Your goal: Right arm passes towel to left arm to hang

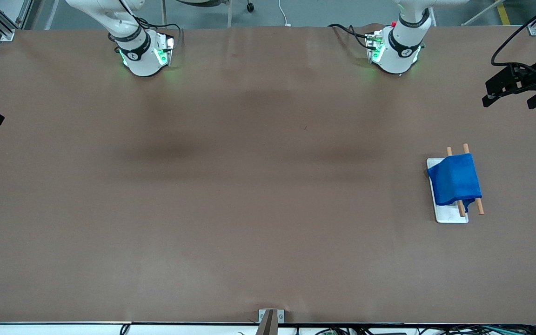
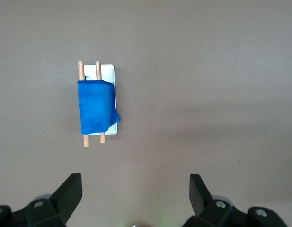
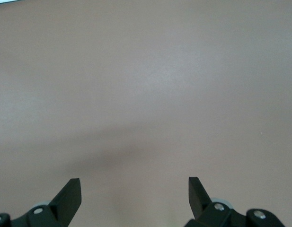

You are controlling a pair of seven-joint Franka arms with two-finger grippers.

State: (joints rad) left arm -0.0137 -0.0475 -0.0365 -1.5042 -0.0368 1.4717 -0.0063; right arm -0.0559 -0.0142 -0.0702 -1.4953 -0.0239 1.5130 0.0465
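A: Where was the towel point(image 1: 455, 179), and which way did it run?

B: It hung draped over 2 wooden rods point(image 1: 479, 204) on a white base point(image 1: 449, 215), toward the left arm's end of the table point(image 1: 231, 195). The rods' long axis ran from the robots' side toward the front camera, tilted slightly. The towel's fold lay along the rods, and 1 corner drooped at the end nearer the camera. The left wrist view showed the same: towel point(image 2: 94, 107) over both rods point(image 2: 86, 140), rod tips poking out at each end.

A: And the grippers?

B: The left gripper point(image 2: 135, 189) hung high above bare table, well apart from the rack, fingers point(image 2: 70, 189) spread wide and empty. The right gripper point(image 3: 134, 189) was likewise spread, holding nothing, over plain tabletop. Both arms waited.

A: The surface?

B: A brown mat covered the whole table. Both arm bases, the left point(image 1: 396, 49) and the right point(image 1: 143, 53), stood along the robots' edge. Grey floor showed past that edge.

A: Room to move?

B: The rack sat near the table's end but clear of its edge, with bare mat all around it.
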